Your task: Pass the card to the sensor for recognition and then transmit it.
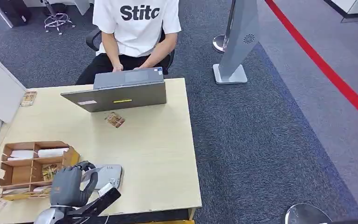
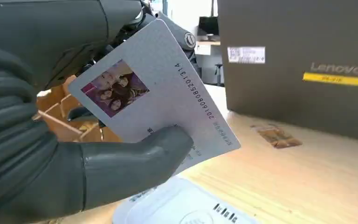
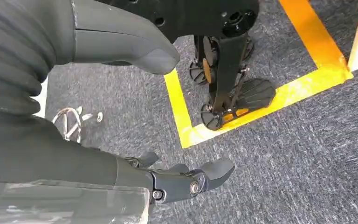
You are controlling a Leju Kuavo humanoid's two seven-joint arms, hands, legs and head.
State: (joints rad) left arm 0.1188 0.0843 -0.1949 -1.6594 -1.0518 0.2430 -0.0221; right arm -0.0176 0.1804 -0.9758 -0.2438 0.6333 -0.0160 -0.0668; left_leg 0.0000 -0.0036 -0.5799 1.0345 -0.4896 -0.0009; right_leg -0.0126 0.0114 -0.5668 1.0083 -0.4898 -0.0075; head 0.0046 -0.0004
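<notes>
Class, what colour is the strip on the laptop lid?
Yellow, a narrow strip on the grey laptop lid; clearest in the left wrist view.

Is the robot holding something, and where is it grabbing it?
Yes. Its left hand holds a white photo card, thumb pressed on one long edge. Its right hand holds nothing.

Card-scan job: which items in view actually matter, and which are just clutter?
In play:
- card, held by the left hand
- white sensor just below the card

Lying about:
- laptop, a person typing on it
- wooden organizer
- loose card on the table
- right hand, hanging over the floor, holding nothing
</notes>
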